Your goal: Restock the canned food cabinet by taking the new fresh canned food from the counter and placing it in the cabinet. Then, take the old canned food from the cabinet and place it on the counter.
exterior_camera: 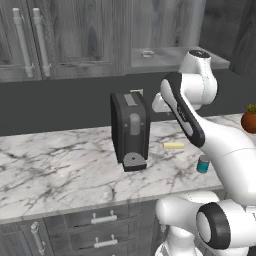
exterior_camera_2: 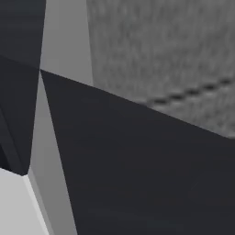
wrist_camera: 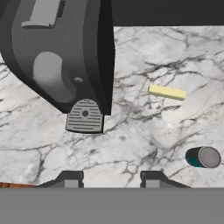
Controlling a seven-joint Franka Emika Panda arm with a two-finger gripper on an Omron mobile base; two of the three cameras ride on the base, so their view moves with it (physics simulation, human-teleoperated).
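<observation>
The new fresh canned food, a small teal can with a silvery top, stands upright on the white marble counter near its front edge, just to the left of the forearm. In the hand view the can lies at the lower right, well off to the side of my gripper. The gripper hangs above bare marble, open, with nothing between its fingertips. The old canned food, a low flat tin, rests on the shelf of the open cabinet at the upper right.
A black coffee machine stands mid-counter and looms at the upper left of the hand view. A yellow stick lies right of it. A reddish pot sits at the far right. Shut cabinet doors hang upper left, drawers below.
</observation>
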